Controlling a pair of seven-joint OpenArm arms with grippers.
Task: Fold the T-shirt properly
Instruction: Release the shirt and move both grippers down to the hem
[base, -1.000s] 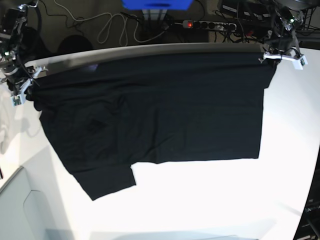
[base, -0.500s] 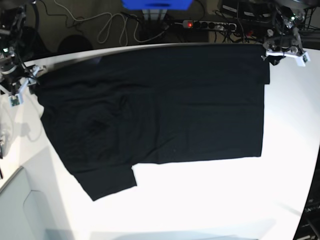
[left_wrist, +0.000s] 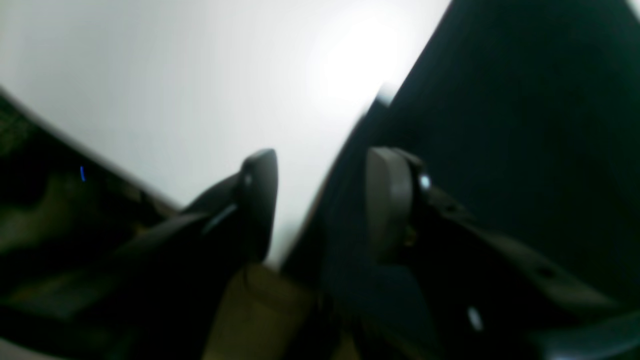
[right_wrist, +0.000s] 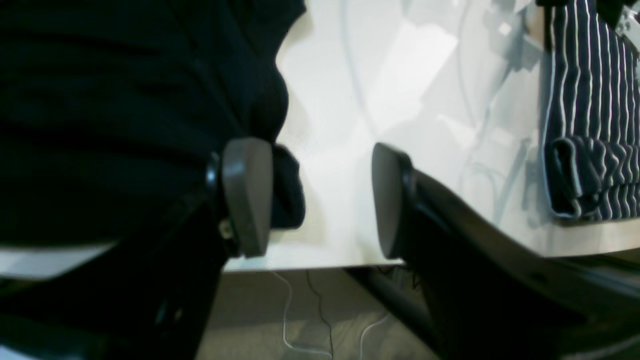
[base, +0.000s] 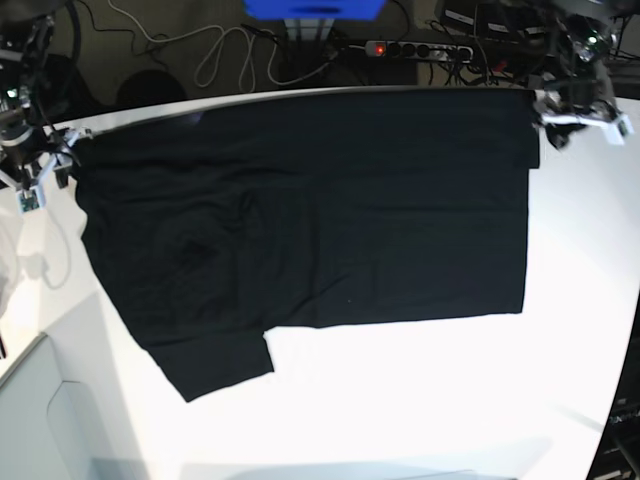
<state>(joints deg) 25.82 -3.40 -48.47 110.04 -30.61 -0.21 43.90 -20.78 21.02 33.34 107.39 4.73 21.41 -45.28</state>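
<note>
The left gripper (left_wrist: 320, 200) hangs with its jaws spread at the far edge of the white table (base: 420, 400), its fingers straddling the hem of the black T-shirt (base: 310, 220) without closing on it. The right gripper (right_wrist: 320, 195) is likewise spread, beside the cloth's opposite corner. The T-shirt lies flat across the table's far half, plain side up. Behind the table, cables (base: 215, 50) and a power strip (base: 420, 48) lie on a dark floor. A striped cloth (right_wrist: 590, 125) rests near the right gripper.

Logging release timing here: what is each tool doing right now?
Left tool: open, the T-shirt edge lies between its fingers, ungripped.
Right tool: open, holding nothing, shirt edge beside one finger.
</note>
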